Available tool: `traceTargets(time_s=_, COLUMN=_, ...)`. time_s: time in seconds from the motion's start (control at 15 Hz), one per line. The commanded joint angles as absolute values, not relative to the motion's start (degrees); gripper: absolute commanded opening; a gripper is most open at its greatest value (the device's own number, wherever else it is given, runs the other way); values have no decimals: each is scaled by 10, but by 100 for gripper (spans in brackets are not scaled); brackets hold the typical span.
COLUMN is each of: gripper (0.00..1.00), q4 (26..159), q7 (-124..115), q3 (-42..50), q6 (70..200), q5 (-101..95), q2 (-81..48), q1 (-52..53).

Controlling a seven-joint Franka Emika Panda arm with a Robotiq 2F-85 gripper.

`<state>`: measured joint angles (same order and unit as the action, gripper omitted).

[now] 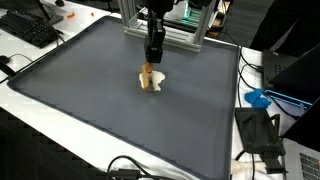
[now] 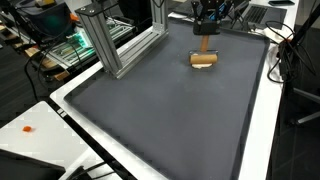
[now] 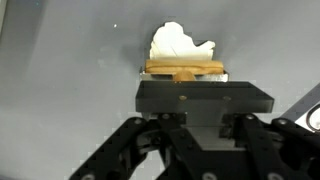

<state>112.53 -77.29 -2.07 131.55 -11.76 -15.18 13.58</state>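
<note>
Dark grey matting [image 1: 80,110] is covering most of the white table [image 2: 30,120], and an aluminium frame [image 2: 120,45] is standing along one table edge. Partway out from that edge and well clear of every corner, the hand [image 1: 151,62] is pointing straight down, its jaws drawn in narrow and gripping what looks like the short upright stem of a small wooden tool [image 3: 183,68]. Seen from the wrist, the tool's crossbar is lying flat just past the hand, pressing on or lying against a white crumpled lump [image 3: 178,45]; whether that lump is paper, cloth or dough is too blurred to tell. The wood is likely behaving as a stiff, light and fairly grippy piece, so the stem is probably the safest place for holding it, since the round bar could be rolling or twisting between flat pads. Being T-shaped, it may be tipping sideways if the grip is sitting high or off-centre. The white lump is looking soft and very light, likely to be sliding on the mat or clinging to the bar instead of staying put. No container is showing up in any view; the wooden tool is held in the jaws and the lump is lying directly on the mat.
</note>
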Motion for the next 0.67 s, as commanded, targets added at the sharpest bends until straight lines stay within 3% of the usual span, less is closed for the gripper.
traceTargets(time_s=0.0, gripper=22, q4=1146, q7=-729, q3=-40, q6=1297, q5=-51, q2=-152, q1=120)
traceTargets(time_s=0.6, gripper=22, q4=1147, q7=-719, q3=-42, q6=1286, q5=-39, q2=-160, q1=126)
